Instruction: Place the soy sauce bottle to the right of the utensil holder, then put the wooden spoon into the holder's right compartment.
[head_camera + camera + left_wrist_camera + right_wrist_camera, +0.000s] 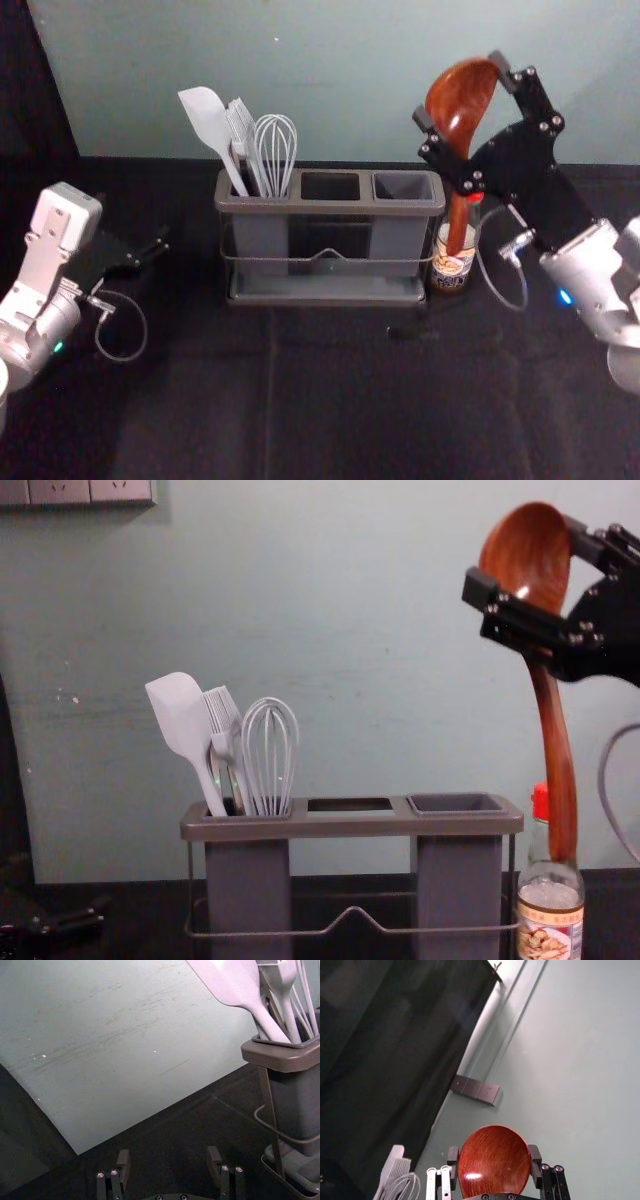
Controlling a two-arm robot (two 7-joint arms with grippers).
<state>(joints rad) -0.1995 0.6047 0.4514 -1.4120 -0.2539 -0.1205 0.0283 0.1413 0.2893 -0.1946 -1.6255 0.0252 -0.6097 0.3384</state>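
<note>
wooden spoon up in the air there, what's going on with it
The right gripper has the spoon by its bowl, handle hanging down in front of the bottle. The bottle stands right of the holder; the spoon isn't in the right compartment yet. The left gripper is open, left of the holder.

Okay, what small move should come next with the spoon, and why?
Probably raise the right gripper a little: the wooden spoon hangs handle-down in front of the soy sauce bottle, and the handle's end looks lower than the right compartment's rim it must clear.
</note>
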